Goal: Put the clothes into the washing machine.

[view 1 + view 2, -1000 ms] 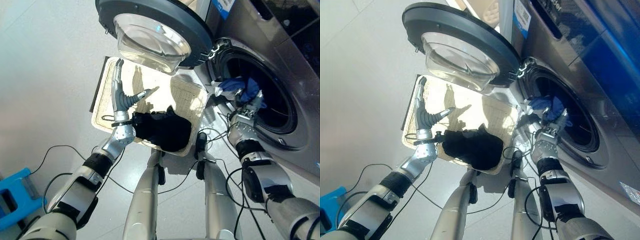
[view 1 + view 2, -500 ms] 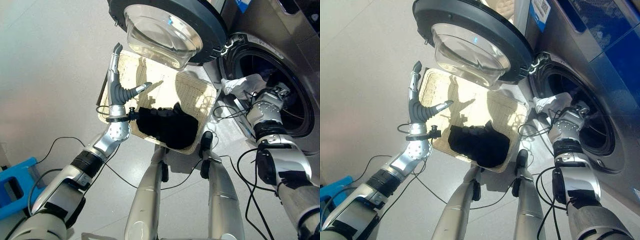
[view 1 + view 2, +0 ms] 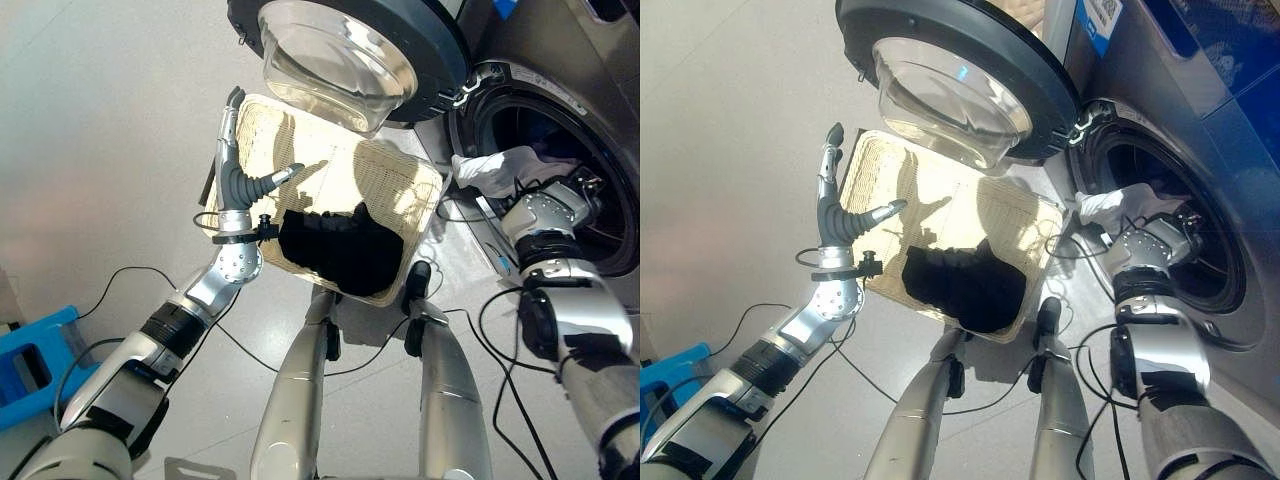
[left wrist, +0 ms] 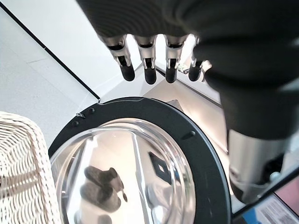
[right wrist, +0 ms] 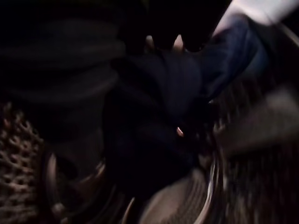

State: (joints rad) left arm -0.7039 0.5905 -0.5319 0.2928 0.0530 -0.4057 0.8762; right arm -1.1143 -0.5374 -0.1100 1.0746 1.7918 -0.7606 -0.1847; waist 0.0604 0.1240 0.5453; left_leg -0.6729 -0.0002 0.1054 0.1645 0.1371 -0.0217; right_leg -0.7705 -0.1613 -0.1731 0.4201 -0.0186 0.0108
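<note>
The washing machine [image 3: 600,60] stands at the right with its round door [image 3: 350,45] swung open. My right hand [image 3: 555,212] reaches into the drum's mouth [image 3: 1200,250], just below a white cloth [image 3: 495,170] that hangs over the rim. In the right wrist view, dark blue cloth [image 5: 229,51] lies in the dim drum close in front of that hand. Black clothes [image 3: 340,252] lie in the near end of a cream wicker basket [image 3: 390,185] on the floor. My left hand [image 3: 238,178] is raised over the basket's left edge, open and holding nothing.
The open door's glass bowl [image 4: 126,182] overhangs the basket's far end. A blue stool [image 3: 30,360] stands on the floor at the lower left. Pale bare floor [image 3: 100,120] spreads left of the basket.
My right hand has gone from the drum's rim further inside, and the blue cloth it carried no longer shows at the rim. The white cloth now hangs there. The camera has shifted.
</note>
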